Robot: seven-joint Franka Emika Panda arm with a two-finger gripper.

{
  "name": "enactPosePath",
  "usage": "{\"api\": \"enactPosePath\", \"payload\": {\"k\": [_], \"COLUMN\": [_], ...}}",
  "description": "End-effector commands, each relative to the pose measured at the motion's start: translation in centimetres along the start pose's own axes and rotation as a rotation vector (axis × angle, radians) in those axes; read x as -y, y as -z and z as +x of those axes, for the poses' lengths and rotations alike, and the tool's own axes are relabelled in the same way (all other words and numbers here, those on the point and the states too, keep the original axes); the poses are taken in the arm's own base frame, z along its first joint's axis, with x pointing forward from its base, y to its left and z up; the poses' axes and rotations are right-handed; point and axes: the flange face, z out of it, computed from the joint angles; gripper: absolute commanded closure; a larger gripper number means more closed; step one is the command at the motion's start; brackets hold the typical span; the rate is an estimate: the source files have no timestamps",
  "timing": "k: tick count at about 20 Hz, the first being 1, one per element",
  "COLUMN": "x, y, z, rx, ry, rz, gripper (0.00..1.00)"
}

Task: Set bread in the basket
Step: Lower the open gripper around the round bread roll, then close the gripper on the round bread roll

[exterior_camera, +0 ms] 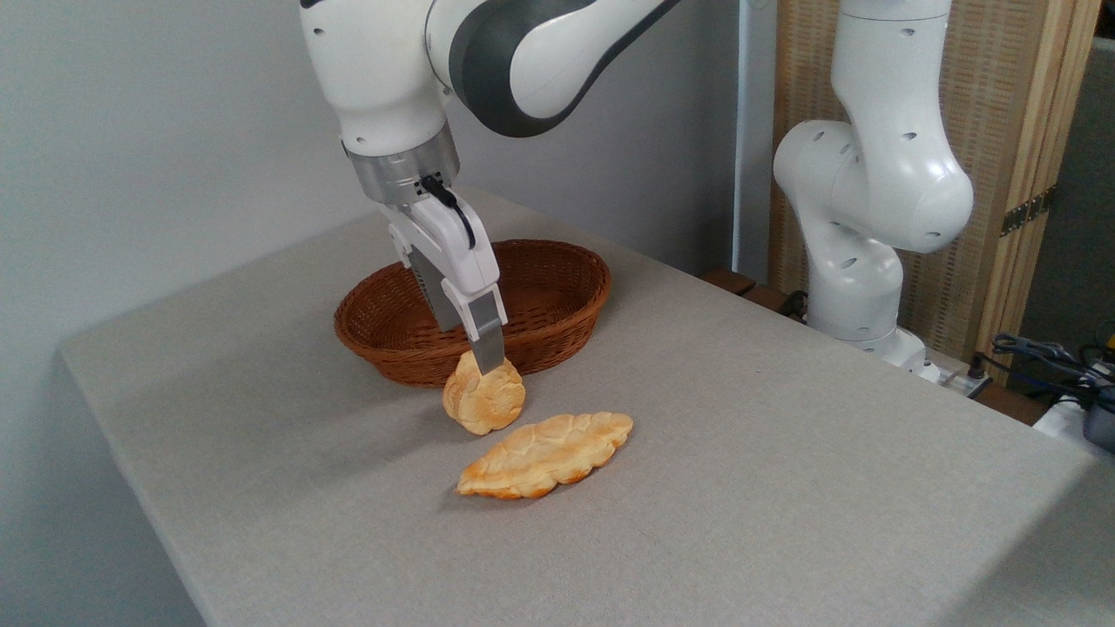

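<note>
The bread (484,401), a small round golden bun with a crackled top, stands on the table just in front of the basket (557,324). The basket is an oval reddish-brown wicker one with nothing visible inside. My gripper (477,355) hangs over the bun, turned so I see it from the side, one finger behind the other. The near fingertip (489,355) reaches the bun's top edge. The fingers stand apart, open, and nothing is held between them.
A longer, flat, leaf-shaped bread (544,455) lies on the grey table (784,453) just in front and to the right of the bun. The arm's white base (871,218) stands at the right rear, with cables (1045,357) beside it.
</note>
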Motion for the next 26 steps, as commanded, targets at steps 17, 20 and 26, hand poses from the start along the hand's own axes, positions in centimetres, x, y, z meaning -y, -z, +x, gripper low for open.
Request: {"api": "enactPosePath", "payload": {"k": [17,20,26], "x": [2.1,2.0,2.1], "y": [-3.7,-4.0,-4.0], "z": [0.3,0.2,0.1], "rx": [0.047,0.052,0.051], "ry": [-0.01,-0.009,-0.008], "rz": [-0.013,-0.018,-0.017], "gripper": [0.28,0.41,0.62]}}
